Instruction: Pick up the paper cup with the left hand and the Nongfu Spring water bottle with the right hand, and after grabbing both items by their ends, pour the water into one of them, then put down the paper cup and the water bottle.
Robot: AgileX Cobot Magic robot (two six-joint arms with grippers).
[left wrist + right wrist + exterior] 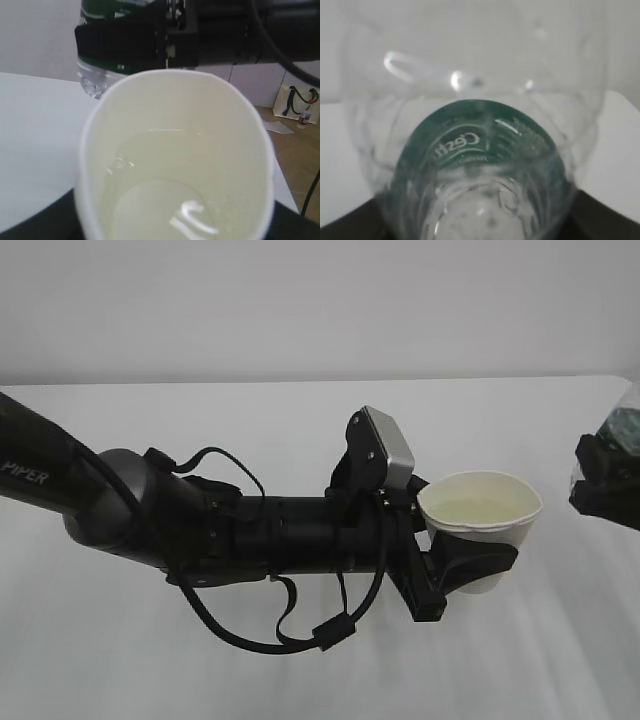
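The paper cup (503,538) is held upright above the table, with my left gripper (470,568) shut round its lower wall at the end of the arm marked PIPER. Clear water (476,508) lies in the cup. The left wrist view looks down into the cup (175,115), where water (160,200) covers the bottom, and a black finger (35,222) shows beside it. At the right edge, my right gripper (603,480) is shut on the Nongfu Spring water bottle (626,425), apart from the cup. The bottle (480,150), clear with a green label, fills the right wrist view.
A white table (300,410) stretches under both arms, with a pale wall behind. In the left wrist view the table's far edge (280,175) gives onto a brown floor with a small white bag (297,102). Loose black cables (290,635) hang under the left arm.
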